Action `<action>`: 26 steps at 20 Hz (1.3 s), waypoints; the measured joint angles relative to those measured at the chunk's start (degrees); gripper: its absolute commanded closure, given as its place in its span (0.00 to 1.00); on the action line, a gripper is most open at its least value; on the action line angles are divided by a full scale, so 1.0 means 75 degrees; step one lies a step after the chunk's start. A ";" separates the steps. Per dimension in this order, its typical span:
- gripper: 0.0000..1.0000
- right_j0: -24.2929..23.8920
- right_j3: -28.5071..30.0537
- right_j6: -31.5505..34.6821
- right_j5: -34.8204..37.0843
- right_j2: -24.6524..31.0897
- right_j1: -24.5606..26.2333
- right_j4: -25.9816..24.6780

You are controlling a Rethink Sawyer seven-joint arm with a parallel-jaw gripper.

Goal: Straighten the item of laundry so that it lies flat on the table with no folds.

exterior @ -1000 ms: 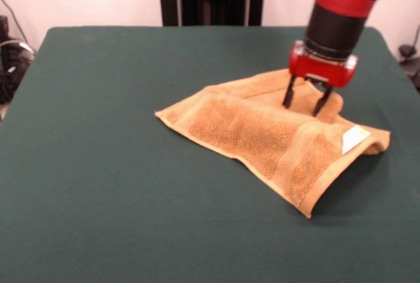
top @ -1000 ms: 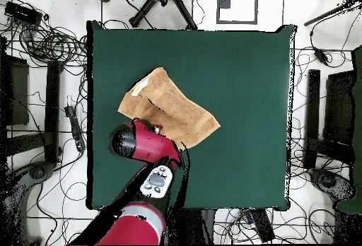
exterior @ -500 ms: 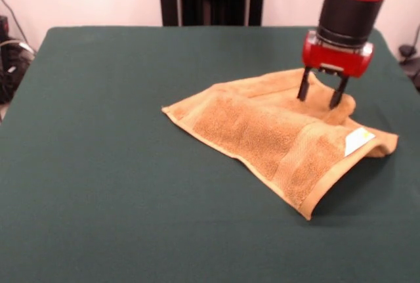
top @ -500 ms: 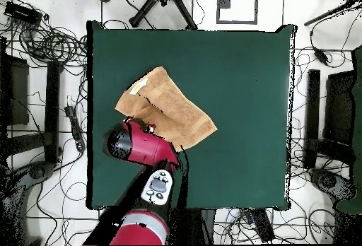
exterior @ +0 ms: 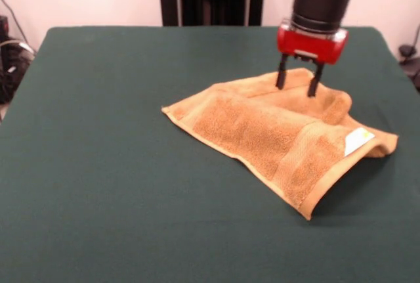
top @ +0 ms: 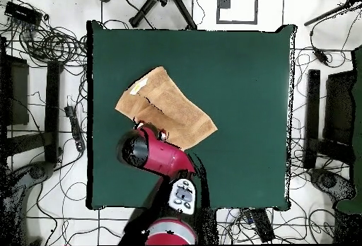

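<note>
One folded towel (exterior: 275, 132), end effector (exterior: 297, 85) above

The towel (exterior: 275, 132) is orange-tan terry with smoother woven border bands and a white-and-yellow tag (exterior: 357, 140) at its right edge. The surface (exterior: 98, 165) is dark green. The claw (exterior: 297, 81) is black under a red housing.

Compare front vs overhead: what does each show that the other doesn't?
Front only: the gripper with its two fingers spread open at the far edge of the towel.
Overhead only: the whole table outline, cables and chairs on the floor around it; the arm hides the gripper.
Both: the towel lies folded, not flat, on the green table.
</note>
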 measured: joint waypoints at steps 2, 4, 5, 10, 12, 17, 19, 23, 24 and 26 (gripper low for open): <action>0.00 -0.0251 0.0221 0.0000 -0.0329 0.0012 0.0023 -0.0273; 0.00 -0.0299 0.0261 0.0000 -0.0478 0.0008 0.0088 -0.0364; 0.00 -0.0318 0.0277 0.0000 -0.0554 0.0004 0.0127 -0.0405; 0.00 0.0006 0.0225 0.0000 -0.1012 -0.0170 0.0678 -0.0423; 0.00 0.0170 0.0187 0.0002 -0.1145 -0.0216 0.0834 -0.0372; 0.00 0.0483 0.0172 0.0002 -0.1256 -0.0436 0.0900 -0.0049; 0.00 0.0479 0.0186 0.0002 -0.1256 -0.0433 0.0895 -0.0006; 0.00 0.0384 0.0349 0.0011 -0.1256 -0.0352 0.0795 0.0044; 0.00 0.0291 0.0519 0.0014 -0.1256 -0.0234 0.0690 0.0044; 0.00 0.0200 0.0670 0.0014 -0.1256 -0.0130 0.0617 0.0045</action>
